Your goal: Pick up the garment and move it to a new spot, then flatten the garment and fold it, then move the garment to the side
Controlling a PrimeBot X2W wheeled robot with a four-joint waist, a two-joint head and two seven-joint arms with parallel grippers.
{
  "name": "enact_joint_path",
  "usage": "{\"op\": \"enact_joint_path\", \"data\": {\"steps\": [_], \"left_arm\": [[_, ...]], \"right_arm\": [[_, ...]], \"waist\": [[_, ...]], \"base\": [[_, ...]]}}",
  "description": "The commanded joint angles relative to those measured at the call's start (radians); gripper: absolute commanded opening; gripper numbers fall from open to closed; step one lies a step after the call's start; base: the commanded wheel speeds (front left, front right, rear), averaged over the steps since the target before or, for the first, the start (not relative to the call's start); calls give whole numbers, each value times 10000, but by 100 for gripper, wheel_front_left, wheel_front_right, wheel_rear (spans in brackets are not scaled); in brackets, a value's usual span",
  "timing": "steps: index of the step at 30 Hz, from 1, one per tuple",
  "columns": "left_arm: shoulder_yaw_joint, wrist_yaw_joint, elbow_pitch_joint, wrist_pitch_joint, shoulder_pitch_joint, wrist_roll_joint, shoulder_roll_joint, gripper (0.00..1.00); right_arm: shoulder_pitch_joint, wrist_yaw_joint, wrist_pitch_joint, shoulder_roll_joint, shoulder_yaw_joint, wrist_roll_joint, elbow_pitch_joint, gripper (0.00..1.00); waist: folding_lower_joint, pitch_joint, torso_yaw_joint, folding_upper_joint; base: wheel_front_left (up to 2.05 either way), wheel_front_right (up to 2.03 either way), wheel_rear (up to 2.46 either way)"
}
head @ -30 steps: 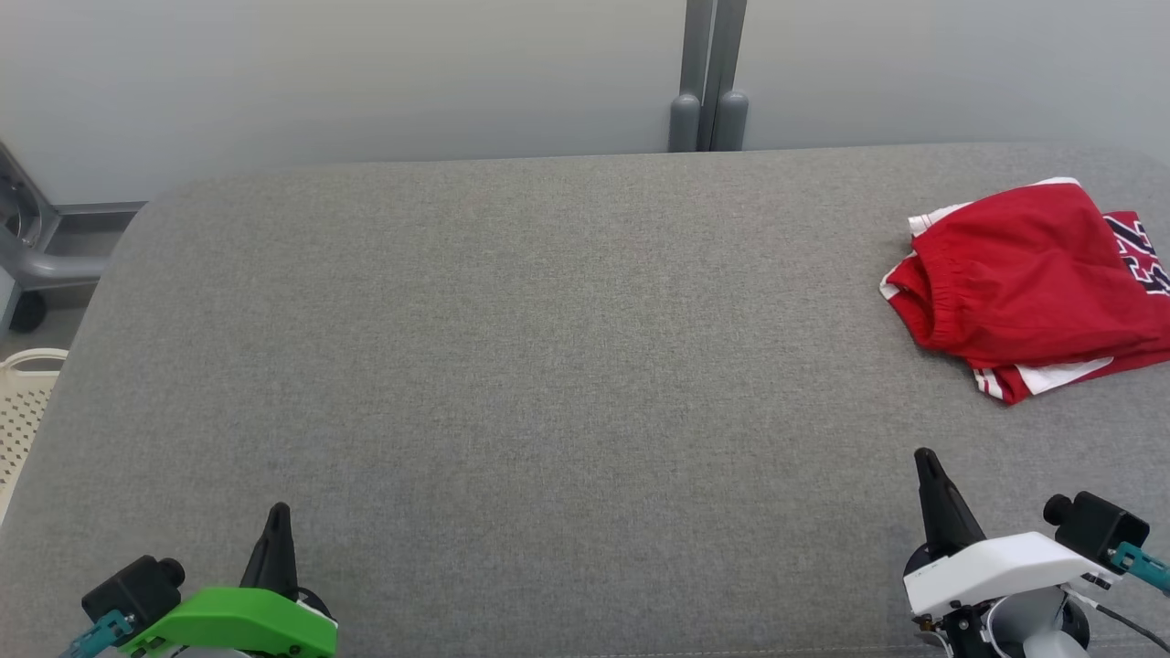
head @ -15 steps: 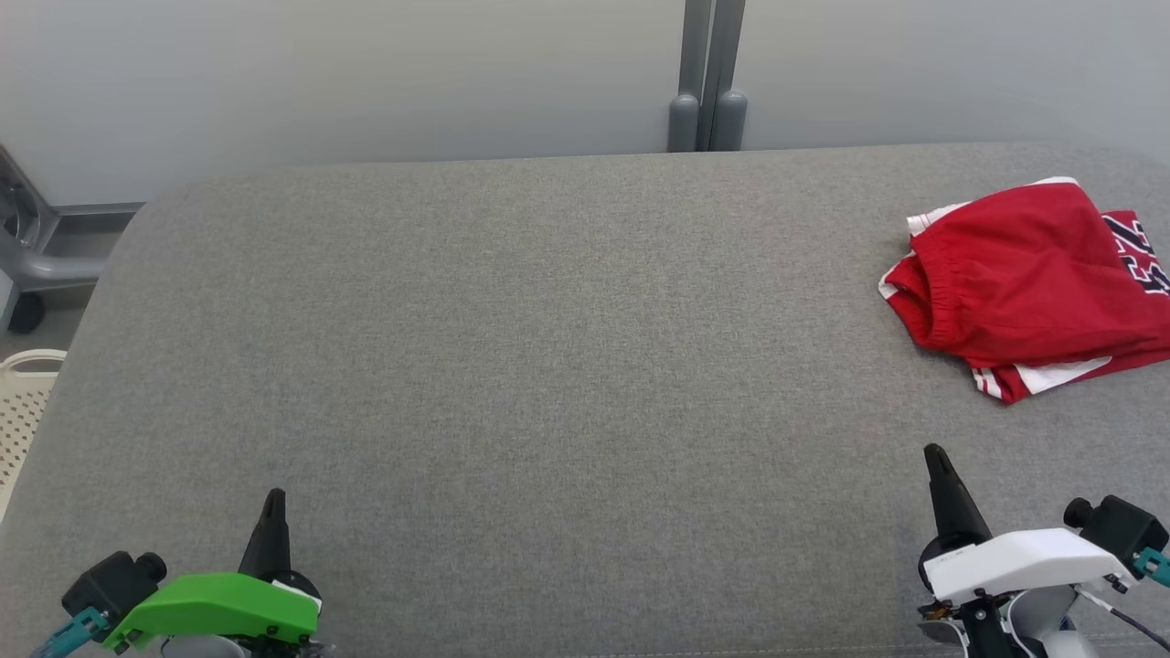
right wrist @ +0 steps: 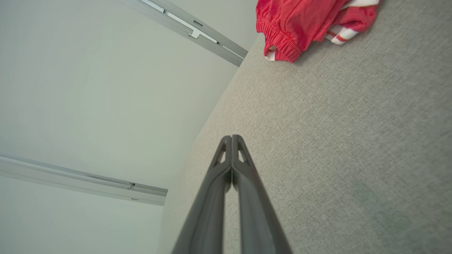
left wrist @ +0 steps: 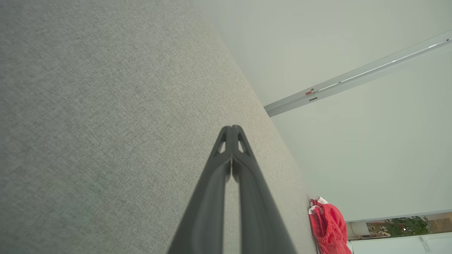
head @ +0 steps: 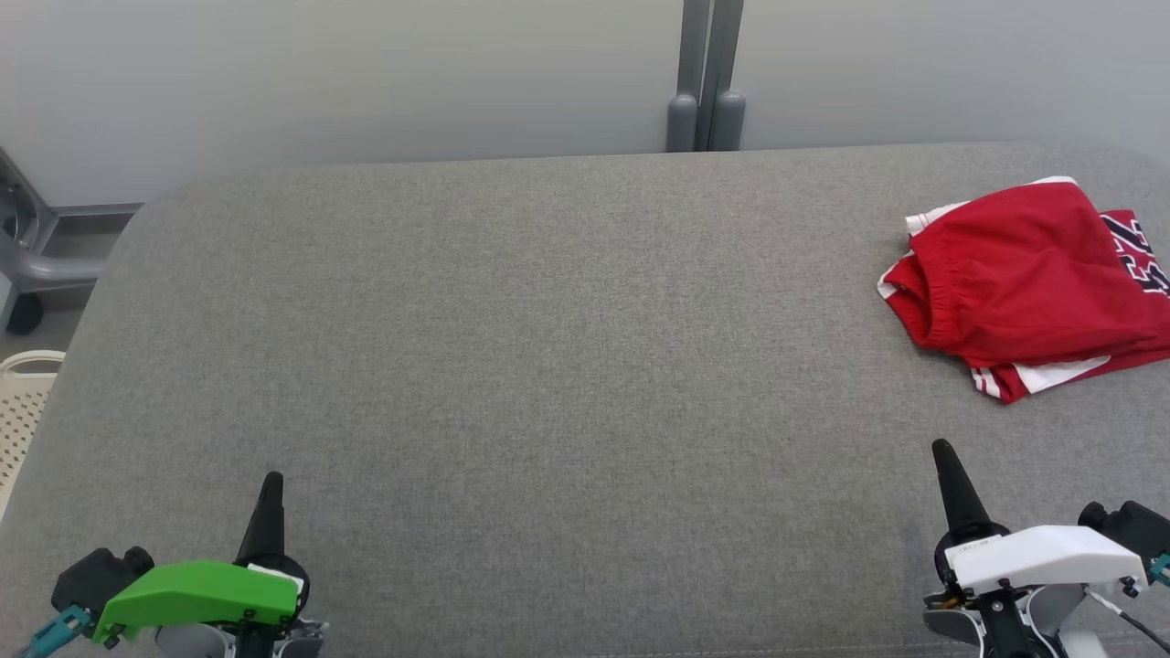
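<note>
The red fabric garment with white trim and dark lettering (head: 1015,274) lies in a rumpled, roughly folded bundle on the far right part of the grey fabric-covered worktop (head: 567,347), its right end cut off by the edge of the head view. An elastic waistband faces the middle of the worktop.

The left hand (head: 271,484), two long dark fingers under a green cover, sits at the near left with its fingers pressed together and holding nothing. The right hand (head: 943,450), under a white cover, sits at the near right, fingers likewise together and empty, well apart from the garment.

Beyond the far edge a grey upright post (head: 706,73) stands against the pale wall. A cream perforated basket (head: 23,411) shows off the left edge.
</note>
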Motion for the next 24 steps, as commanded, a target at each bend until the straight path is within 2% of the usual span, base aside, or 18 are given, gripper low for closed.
{"op": "enact_joint_path", "data": {"steps": [1,24], "left_arm": [[117,-103,-122,69,-250,-234,14,0],[692,-461,-198,665,-446,-1998,-282,0]], "right_arm": [[-222,1,32,-52,-47,254,-151,0],[-249,2,466,-64,-256,2393,-293,0]], "waist": [[0,0,-1,0],[0,-3,-29,0]], "base": [[0,0,0],[0,0,0]]}}
